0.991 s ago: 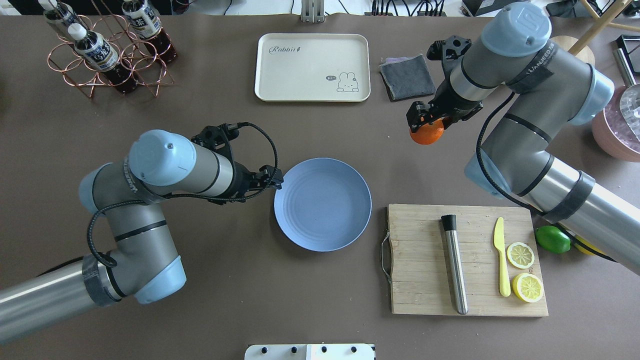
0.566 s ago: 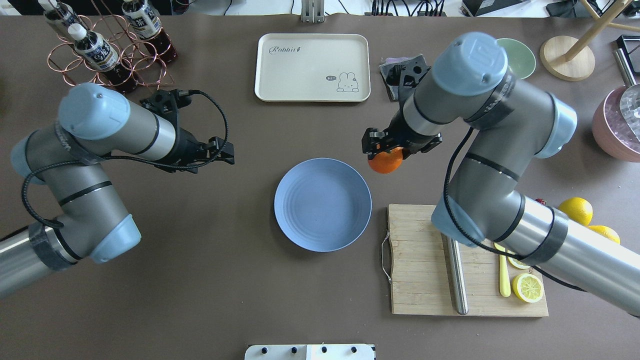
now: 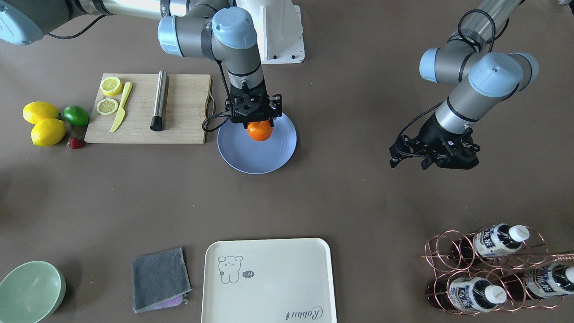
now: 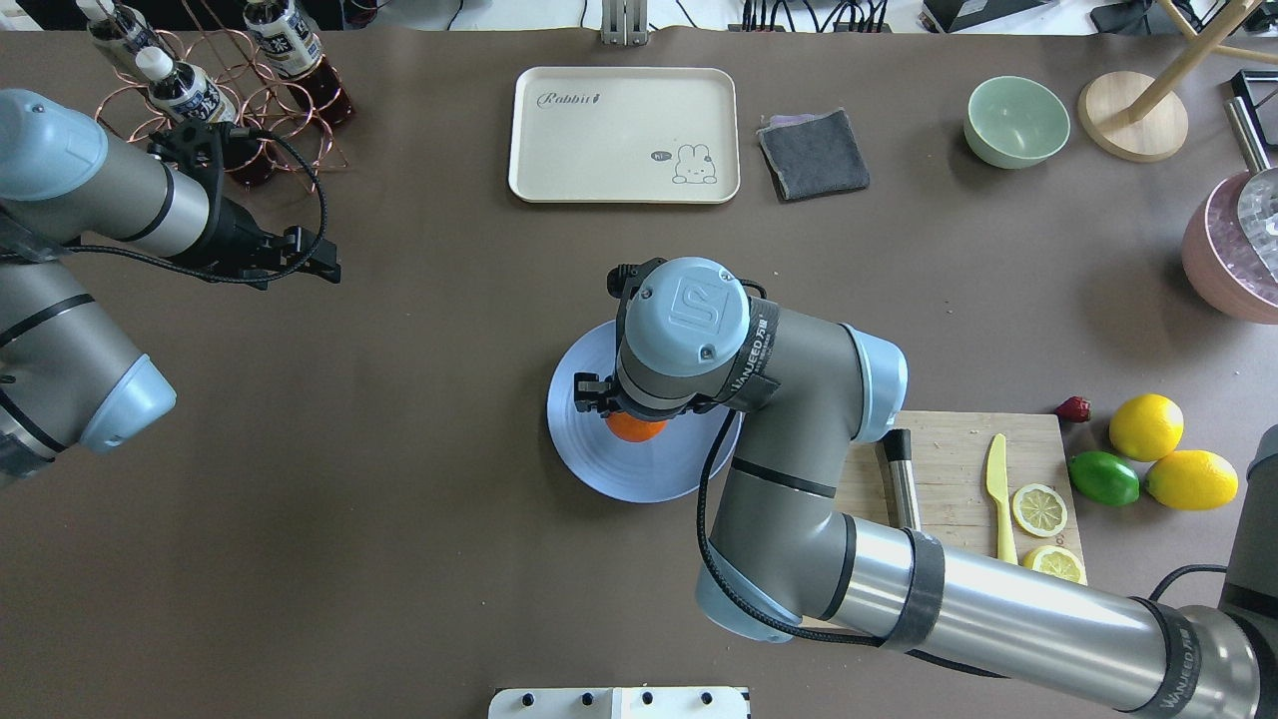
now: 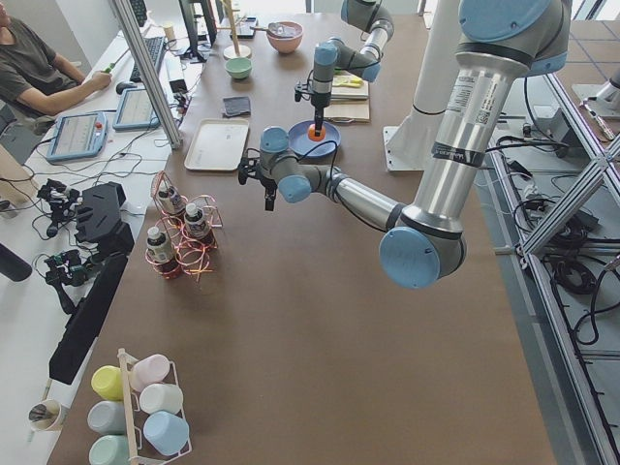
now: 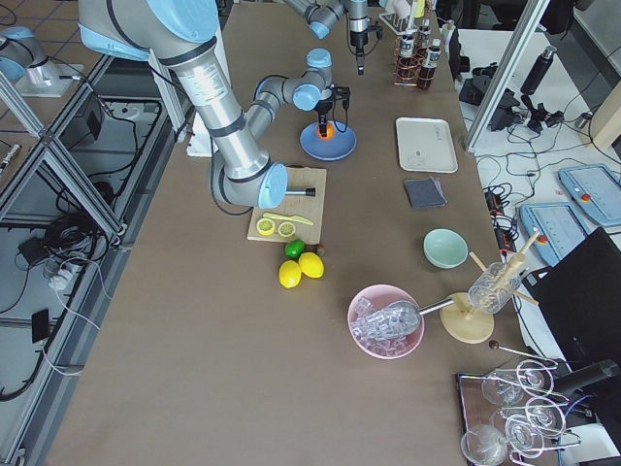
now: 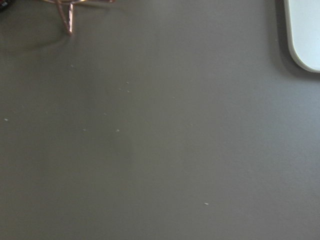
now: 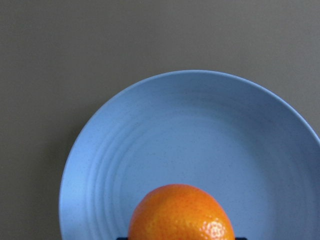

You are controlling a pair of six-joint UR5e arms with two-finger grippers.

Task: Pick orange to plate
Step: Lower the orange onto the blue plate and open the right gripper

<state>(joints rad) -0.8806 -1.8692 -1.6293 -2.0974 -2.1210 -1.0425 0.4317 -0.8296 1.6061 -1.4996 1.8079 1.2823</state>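
Right gripper (image 3: 259, 122) clamped on orange (image 3: 260, 131), over plate (image 3: 251, 157) centre, mid-frame in front view; I can't see whether the orange touches the plate. Left gripper (image 3: 435, 157) hangs at frame right over matte brown table (image 3: 341, 193); it's wide open. Operator (image 5: 34, 68) sits at a desk, upper left of left side view.

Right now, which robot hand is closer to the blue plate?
The right. The right gripper holds the orange directly over the plate. The left gripper is off to the plate's side over bare table, close to the bottle rack.
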